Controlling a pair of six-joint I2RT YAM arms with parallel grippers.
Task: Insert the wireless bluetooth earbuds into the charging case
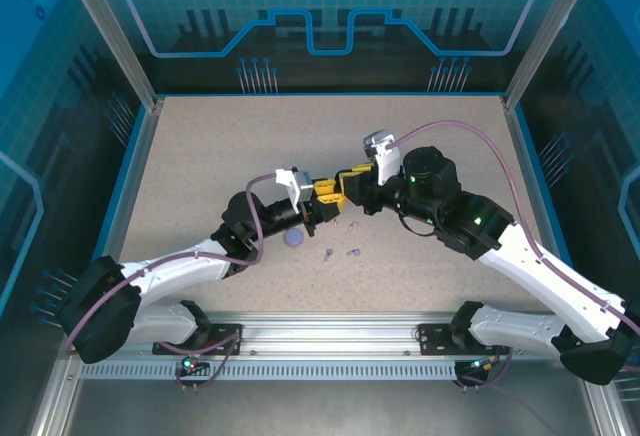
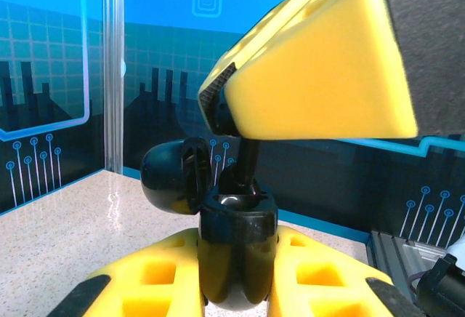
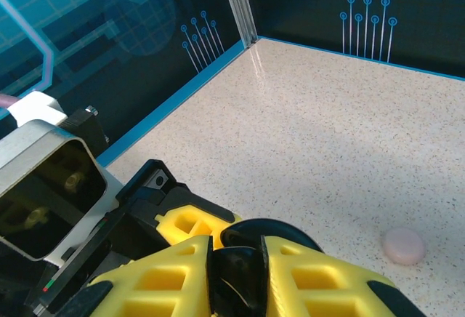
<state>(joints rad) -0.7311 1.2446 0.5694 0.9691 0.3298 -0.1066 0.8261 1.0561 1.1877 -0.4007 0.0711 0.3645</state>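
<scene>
My left gripper [image 2: 237, 259] is shut on a black charging case [image 2: 237, 248], held upright off the table with its round lid [image 2: 171, 175] swung open to the left. From above, my right gripper's yellow fingers [image 2: 320, 77] hold a black earbud [image 2: 247, 161] whose stem reaches down into the case's top. In the right wrist view, my right gripper [image 3: 236, 262] is shut on that earbud [image 3: 236, 281] just over the case lid [image 3: 272, 231]. From the top, both grippers [image 1: 335, 196] meet at mid-table. Two tiny lilac earbuds [image 1: 327, 253] lie loose on the table in front of them.
A lilac round case [image 1: 293, 240] sits on the table just below my left wrist. A pink round case [image 3: 404, 246] lies on the speckled table to the right of my right gripper. Blue walls and metal posts ring the table [image 1: 200, 156].
</scene>
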